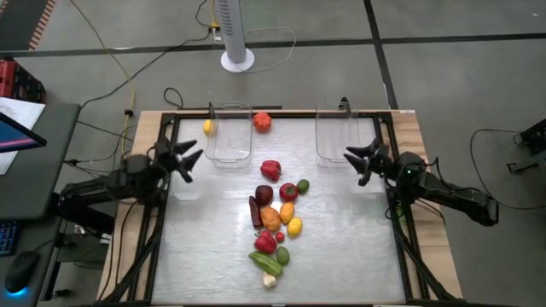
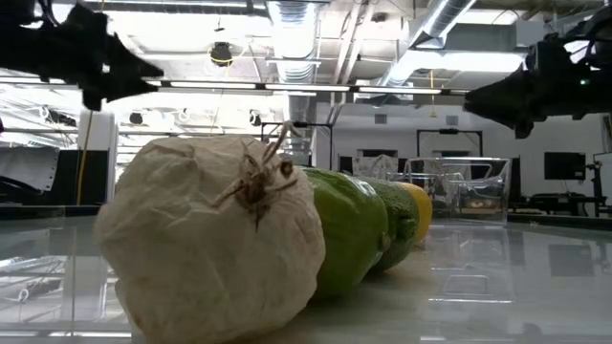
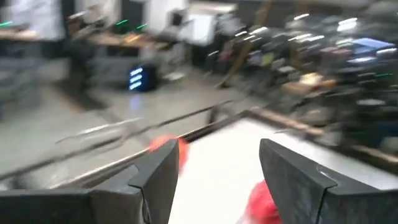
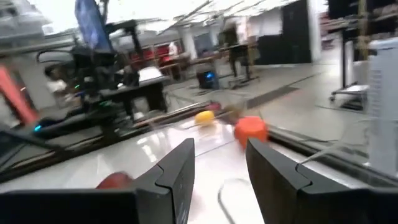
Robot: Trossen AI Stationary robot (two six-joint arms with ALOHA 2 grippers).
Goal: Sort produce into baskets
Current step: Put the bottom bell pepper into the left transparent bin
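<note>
High view: two clear rectangular plastic baskets (image 1: 229, 143) stand empty at the table's far edge. Both dark grippers hover empty, left gripper (image 1: 193, 159) part-open, right gripper (image 1: 353, 159) part-open. Clustered toy produce (image 1: 275, 223) risks scattering if nudged.

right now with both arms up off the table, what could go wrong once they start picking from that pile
The produce pile is packed tight, pieces touching, so a pincer reaching for one will likely nudge its neighbours and send round ones rolling. The orange piece and small yellow piece sit outside the left basket, near the table's far edge, and could be knocked off. The clear baskets are hard to see, so a rim may get clipped.
</note>
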